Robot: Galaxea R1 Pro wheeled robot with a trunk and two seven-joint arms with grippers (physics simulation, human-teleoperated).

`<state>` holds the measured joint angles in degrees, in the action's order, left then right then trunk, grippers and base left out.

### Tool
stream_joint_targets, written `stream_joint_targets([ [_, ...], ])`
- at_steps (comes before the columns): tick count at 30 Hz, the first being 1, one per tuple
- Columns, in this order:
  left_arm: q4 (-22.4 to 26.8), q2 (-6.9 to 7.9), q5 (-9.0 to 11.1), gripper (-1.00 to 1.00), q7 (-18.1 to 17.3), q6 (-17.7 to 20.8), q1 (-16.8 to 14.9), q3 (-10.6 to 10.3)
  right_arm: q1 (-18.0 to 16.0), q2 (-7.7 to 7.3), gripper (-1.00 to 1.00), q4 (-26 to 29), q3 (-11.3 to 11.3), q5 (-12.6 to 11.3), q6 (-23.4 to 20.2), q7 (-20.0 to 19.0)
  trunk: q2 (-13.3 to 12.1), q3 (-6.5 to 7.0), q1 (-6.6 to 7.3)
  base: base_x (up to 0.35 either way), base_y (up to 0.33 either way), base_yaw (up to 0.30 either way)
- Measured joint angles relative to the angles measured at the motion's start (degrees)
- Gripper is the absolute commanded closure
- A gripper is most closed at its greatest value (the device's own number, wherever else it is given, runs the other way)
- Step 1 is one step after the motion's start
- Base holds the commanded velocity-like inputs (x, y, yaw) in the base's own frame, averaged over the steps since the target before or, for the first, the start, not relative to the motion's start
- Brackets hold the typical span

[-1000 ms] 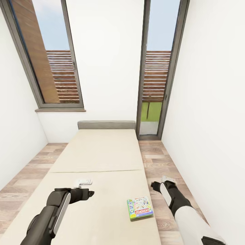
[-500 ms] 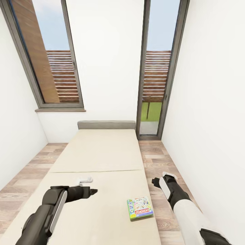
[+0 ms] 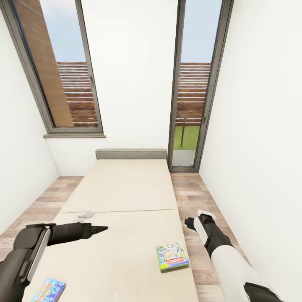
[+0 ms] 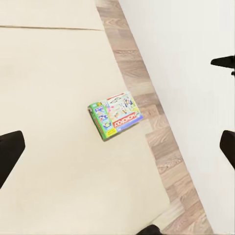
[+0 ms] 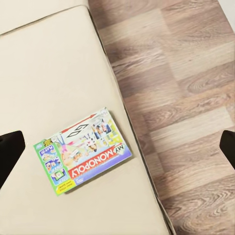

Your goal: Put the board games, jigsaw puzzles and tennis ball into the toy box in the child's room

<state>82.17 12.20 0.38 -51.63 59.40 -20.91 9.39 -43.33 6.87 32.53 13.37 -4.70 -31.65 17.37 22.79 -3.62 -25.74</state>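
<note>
While I look down from the head camera, the bed (image 3: 121,197) runs away from me toward the grey headboard (image 3: 131,154) and the tall windows (image 3: 193,84), with wood-plank floor (image 3: 191,197) on both sides.

The Monopoly box (image 3: 172,256) lies flat on the mattress near its right edge, logo toward me. My right gripper (image 3: 200,218) hangs over the floor just beside that edge, beyond the box and to its right, apart from it. Through the right wrist camera the same box (image 5: 82,152) sits between the two dark fingertips (image 5: 11,152) at the frame edges, which stand wide apart with nothing between them, so that gripper is released.

My left gripper (image 3: 101,228) reaches out over the left half of the mattress, well apart from the Monopoly box, which lies to its right and nearer me. In the left wrist camera the box (image 4: 115,115) is centred between widely spread fingertips (image 4: 10,152), so this gripper is released too and holds nothing.

A smaller blue game box (image 3: 48,290) lies on the mattress at the near left corner, under my left forearm (image 3: 29,251) and nearer me than the gripper.
</note>
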Motion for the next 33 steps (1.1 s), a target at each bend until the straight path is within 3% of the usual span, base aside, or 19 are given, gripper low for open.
stream_joint_targets([
  [3, 0.1, 1.94, 0.0, -1.00, -7.7, 0.0, -0.1, 1.8, 0.1, 0.35, -1.00, 0.8, -1.2, 0.0, -0.1, 0.1, 0.0, 0.00, 0.00, 0.000, 0.000, 0.000],
  [4, 0.1, 2.69, -0.1, -1.00, -12.6, 0.0, -0.1, 2.4, 0.2, 0.49, -1.00, 1.6, -2.2, 0.0, -0.3, 0.1, 0.0, 0.00, 0.00, 0.000, 0.000, 0.000],
  [5, 0.1, 2.99, -0.2, -1.00, -14.9, -0.1, -0.1, 2.7, 0.2, 0.53, -1.00, 2.1, -2.7, -0.1, -0.5, 0.1, 0.0, 0.00, 0.00, 0.000, 0.000, 0.000],
  [10, 0.2, 4.15, -0.6, -1.00, -22.4, -0.2, -0.1, 3.6, 0.5, 0.71, -1.00, 4.1, -4.3, -0.4, -1.8, 0.1, 0.0, -0.01, 0.00, 0.000, 0.000, 0.013],
  [19, 0.2, 5.98, -0.6, -1.00, -26.0, -0.2, -0.1, 4.4, 0.4, 0.93, -1.00, 5.2, -5.0, -0.7, -5.0, 0.1, 0.0, -0.46, 0.00, 0.000, 0.000, 0.099],
  [33, 0.2, 6.21, -0.7, -1.00, -26.1, -0.3, -0.1, 4.6, 0.4, 0.83, -1.00, 5.3, -4.9, -0.8, -5.8, 0.0, 0.0, -1.64, -0.01, 0.000, 0.000, 0.118],
])
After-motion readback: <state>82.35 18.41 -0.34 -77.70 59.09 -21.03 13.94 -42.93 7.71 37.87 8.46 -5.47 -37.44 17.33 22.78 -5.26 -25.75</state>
